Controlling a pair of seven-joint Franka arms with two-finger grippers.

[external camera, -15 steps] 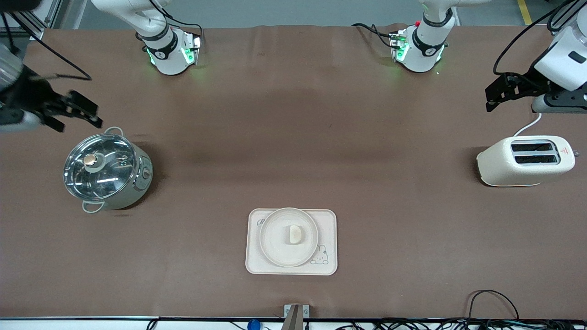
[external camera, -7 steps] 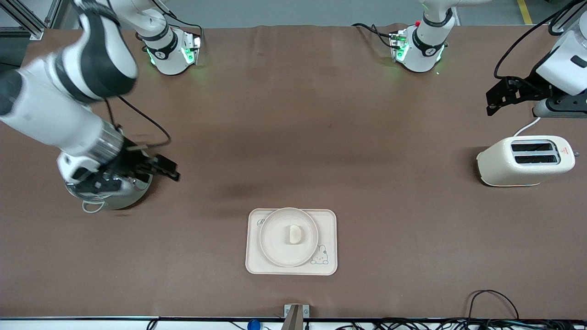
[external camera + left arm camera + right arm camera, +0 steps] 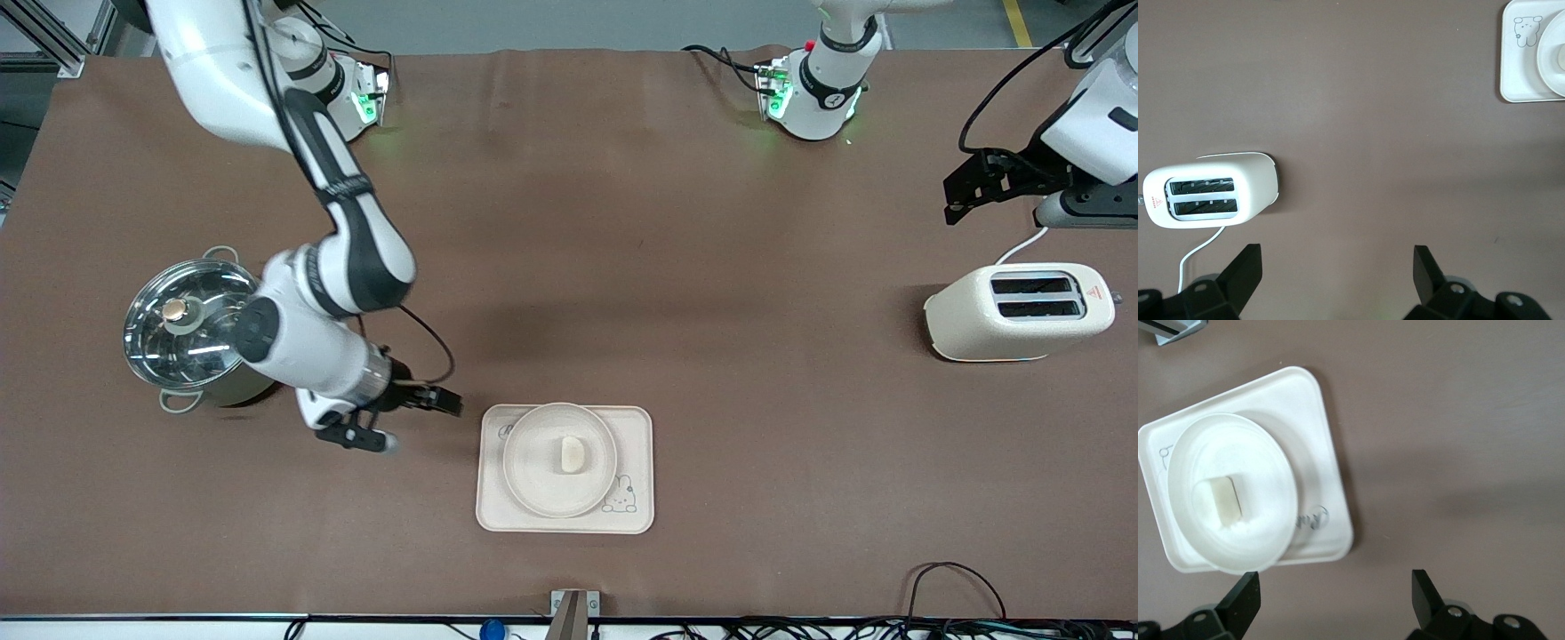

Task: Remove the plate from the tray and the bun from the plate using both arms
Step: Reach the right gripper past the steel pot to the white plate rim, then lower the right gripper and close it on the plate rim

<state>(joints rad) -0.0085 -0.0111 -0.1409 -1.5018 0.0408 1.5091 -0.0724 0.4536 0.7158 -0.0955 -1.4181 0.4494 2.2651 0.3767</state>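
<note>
The round cream-white plate (image 3: 540,480) sits on the rectangular cream tray (image 3: 637,427) near the table's front middle. The small pale bun (image 3: 573,454) lies on the plate. My right gripper (image 3: 423,425) is open and empty, low over the bare table between the pot and the tray, its fingers pointing at the tray. In the right wrist view the plate (image 3: 1258,460), the bun (image 3: 1223,501) and the tray (image 3: 1328,487) lie just ahead of the open right gripper (image 3: 1335,583). My left gripper (image 3: 955,199) is open and empty, over the table beside the toaster; the left arm waits.
A steel pot with a glass lid (image 3: 191,324) stands at the right arm's end, partly covered by the right arm. A cream toaster (image 3: 1018,311) with its white cord stands at the left arm's end; it shows in the left wrist view (image 3: 1208,190). Cables run along the front edge.
The right arm has swung in from the table's edge, passed over the pot, and now holds its open gripper beside the tray. The left gripper, plate and bun have hardly moved.
</note>
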